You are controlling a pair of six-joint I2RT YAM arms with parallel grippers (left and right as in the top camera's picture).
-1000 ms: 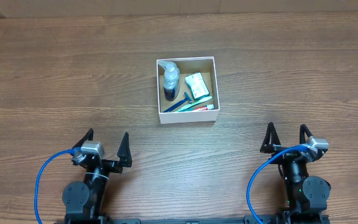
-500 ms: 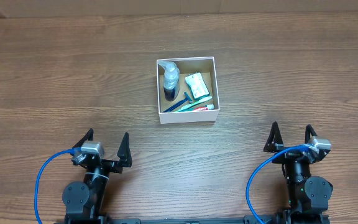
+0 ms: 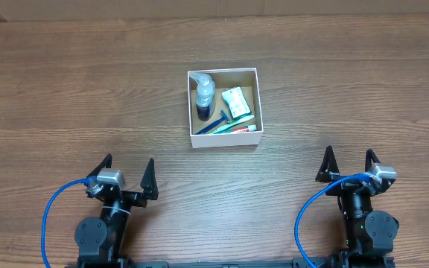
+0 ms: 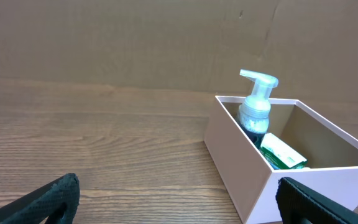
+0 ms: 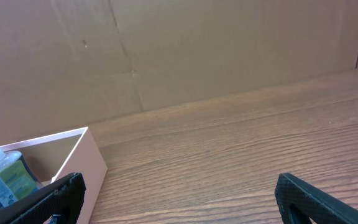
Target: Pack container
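Observation:
The container (image 3: 225, 141), a square white-walled box with a brown inside, sits at the table's middle. In it lie a clear pump bottle (image 3: 203, 92), a green-white packet (image 3: 236, 103), a blue razor (image 3: 216, 123) and a toothpaste tube (image 3: 243, 129). My left gripper (image 3: 129, 173) is open and empty near the front left, well short of the box. My right gripper (image 3: 347, 162) is open and empty near the front right. The left wrist view shows the box (image 4: 241, 168) with the pump bottle (image 4: 255, 111) ahead and to the right. The right wrist view shows the box's corner (image 5: 73, 152) at the left.
A brown cardboard wall (image 4: 135, 43) stands behind the table's far edge. Blue cables (image 3: 51, 216) loop beside both arm bases. Bare wood table (image 3: 348, 89) surrounds the box on all sides.
My right gripper shifted slightly to the right between one second ago and half a second ago. It has been still since. The left arm and the box have not moved.

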